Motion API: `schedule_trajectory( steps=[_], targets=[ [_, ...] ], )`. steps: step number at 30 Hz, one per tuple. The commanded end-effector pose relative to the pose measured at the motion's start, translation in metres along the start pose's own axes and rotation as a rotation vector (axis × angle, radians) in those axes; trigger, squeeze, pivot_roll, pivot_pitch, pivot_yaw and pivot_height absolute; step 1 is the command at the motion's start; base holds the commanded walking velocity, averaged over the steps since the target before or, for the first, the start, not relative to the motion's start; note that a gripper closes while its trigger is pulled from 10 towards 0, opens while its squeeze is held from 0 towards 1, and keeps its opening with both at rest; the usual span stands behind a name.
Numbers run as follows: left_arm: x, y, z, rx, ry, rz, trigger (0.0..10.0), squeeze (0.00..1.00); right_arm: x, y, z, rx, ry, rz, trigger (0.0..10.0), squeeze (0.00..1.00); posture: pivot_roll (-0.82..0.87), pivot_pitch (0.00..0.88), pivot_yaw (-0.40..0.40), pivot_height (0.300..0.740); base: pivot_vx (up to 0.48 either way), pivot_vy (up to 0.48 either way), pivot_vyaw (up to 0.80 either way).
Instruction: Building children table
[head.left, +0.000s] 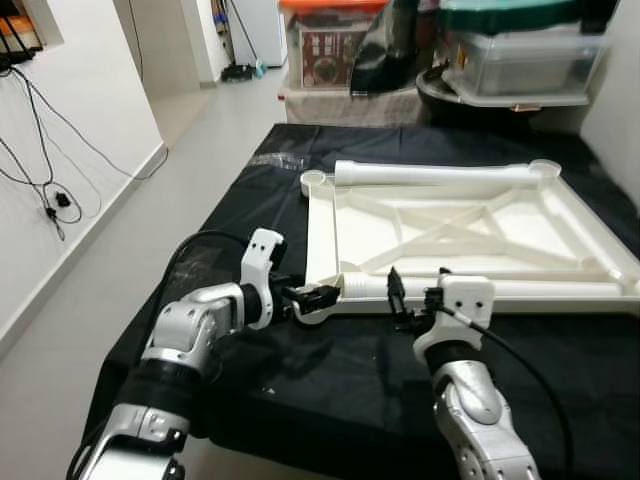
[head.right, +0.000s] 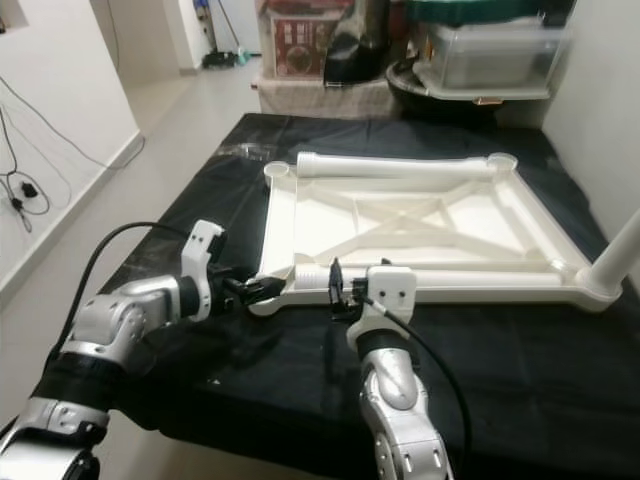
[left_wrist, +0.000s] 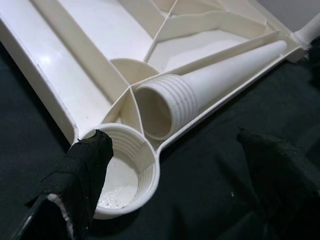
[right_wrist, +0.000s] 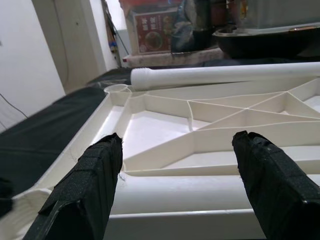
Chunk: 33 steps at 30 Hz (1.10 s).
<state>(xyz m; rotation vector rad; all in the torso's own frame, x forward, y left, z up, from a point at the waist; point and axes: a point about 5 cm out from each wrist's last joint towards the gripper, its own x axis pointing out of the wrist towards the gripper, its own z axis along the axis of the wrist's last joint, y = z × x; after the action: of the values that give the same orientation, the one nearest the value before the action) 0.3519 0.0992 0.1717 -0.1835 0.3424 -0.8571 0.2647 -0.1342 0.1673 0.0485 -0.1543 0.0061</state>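
Left gripper (head.left: 318, 297) is spread open right at the tabletop's (head.left: 470, 225) corner socket (left_wrist: 125, 172), one finger (left_wrist: 82, 170) touching its rim. Right gripper (head.left: 420, 296) gapes wide too, a leg (right_wrist: 200, 192) lying just ahead of it along the tabletop's near edge.

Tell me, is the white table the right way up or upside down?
Upside down. The table top lies flat on the black cloth with its crossed ribs facing up, and the corner socket is empty.
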Motion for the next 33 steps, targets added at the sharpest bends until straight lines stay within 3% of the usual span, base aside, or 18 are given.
schedule_trajectory(
  steps=[1, 20, 33],
  targets=[
    [-0.001, 0.003, -0.001, -0.014, 0.006, -0.009, 10.0, 0.00, -0.004, 0.004, 0.000, 0.002, 0.015, 0.006, 10.0, 0.00, 0.22, 0.139, 0.068, 0.740, 0.000, 0.000, 0.00],
    [0.014, 0.010, 0.030, -0.196, -0.053, -0.106, 10.0, 0.00, -0.014, 0.005, 0.006, 0.019, 0.050, -0.011, 10.0, 0.00, 0.23, 0.181, 0.103, 0.740, 0.000, 0.000, 0.00],
    [0.025, 0.001, 0.032, -0.195, 0.000, -0.158, 10.0, 0.00, -0.014, 0.006, 0.008, 0.030, 0.059, -0.022, 10.0, 0.00, 0.24, 0.186, 0.114, 0.740, 0.000, 0.000, 0.00]
  ],
)
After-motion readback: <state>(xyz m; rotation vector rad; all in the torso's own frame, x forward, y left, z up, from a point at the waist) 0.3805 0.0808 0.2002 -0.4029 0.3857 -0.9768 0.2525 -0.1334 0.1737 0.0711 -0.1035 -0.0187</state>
